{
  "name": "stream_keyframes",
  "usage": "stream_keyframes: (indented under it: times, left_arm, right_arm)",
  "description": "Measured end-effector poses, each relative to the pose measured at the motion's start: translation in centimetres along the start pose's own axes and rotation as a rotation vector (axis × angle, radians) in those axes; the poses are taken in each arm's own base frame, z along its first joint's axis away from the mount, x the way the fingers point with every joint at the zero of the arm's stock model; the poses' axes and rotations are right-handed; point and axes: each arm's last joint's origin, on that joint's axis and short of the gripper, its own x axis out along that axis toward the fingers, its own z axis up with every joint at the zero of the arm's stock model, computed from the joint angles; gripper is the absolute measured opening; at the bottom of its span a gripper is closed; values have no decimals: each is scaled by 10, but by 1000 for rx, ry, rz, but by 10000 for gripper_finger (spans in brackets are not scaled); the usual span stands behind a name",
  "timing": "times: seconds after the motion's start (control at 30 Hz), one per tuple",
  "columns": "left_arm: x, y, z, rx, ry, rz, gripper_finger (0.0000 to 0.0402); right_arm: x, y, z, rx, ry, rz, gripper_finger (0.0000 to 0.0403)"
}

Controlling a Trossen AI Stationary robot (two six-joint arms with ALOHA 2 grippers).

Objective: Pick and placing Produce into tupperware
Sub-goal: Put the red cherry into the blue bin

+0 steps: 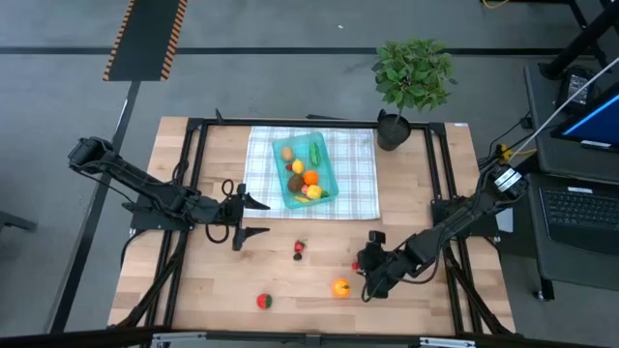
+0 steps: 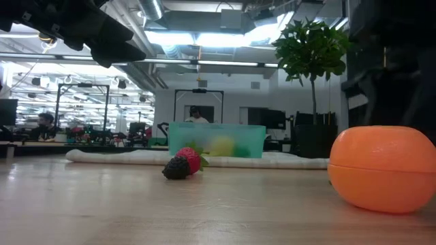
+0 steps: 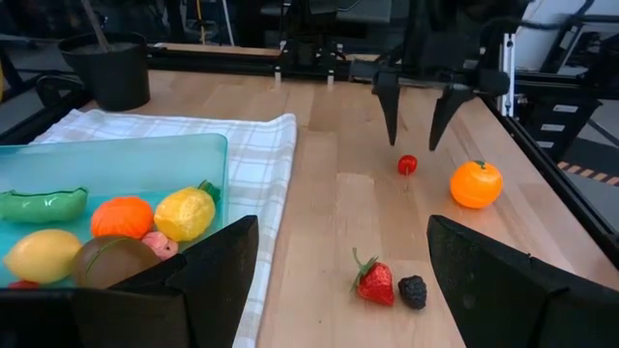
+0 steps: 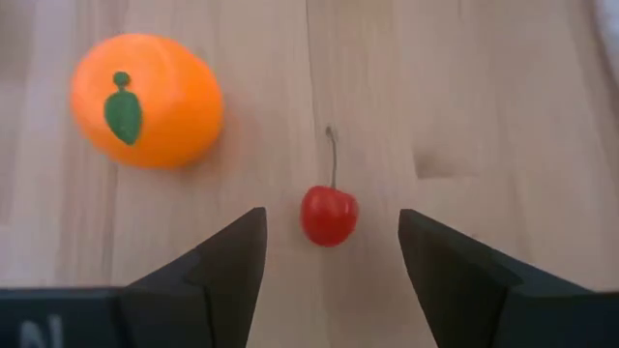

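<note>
My two dark fingers (image 4: 222, 280) spread above a small red cherry (image 4: 329, 215).
An orange (image 4: 147, 101) with a green leaf mark lies nearby on the wooden table (image 4: 484, 97).

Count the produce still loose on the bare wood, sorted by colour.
Red: 3 (strawberry, cherry, red piece with green on it, kind unclear)
Orange: 1 (orange)
Dark: 1 (blackberry)
Total: 5
</note>
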Motion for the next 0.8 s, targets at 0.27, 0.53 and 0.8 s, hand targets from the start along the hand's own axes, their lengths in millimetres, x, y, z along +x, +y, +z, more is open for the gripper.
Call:
stream_keyframes:
  times: [0.27,0.53,0.8]
  left_arm:
    - [0,0,0,2,1,0,291]
    - [0,0,0,5,3,1,291]
    - [0,0,0,6,3,1,291]
  right_arm:
    - [22,4,-10,-10,55,-17,237]
    - [32,6,-12,-9,45,-21,237]
    - [33,6,-11,-2,36,-18,237]
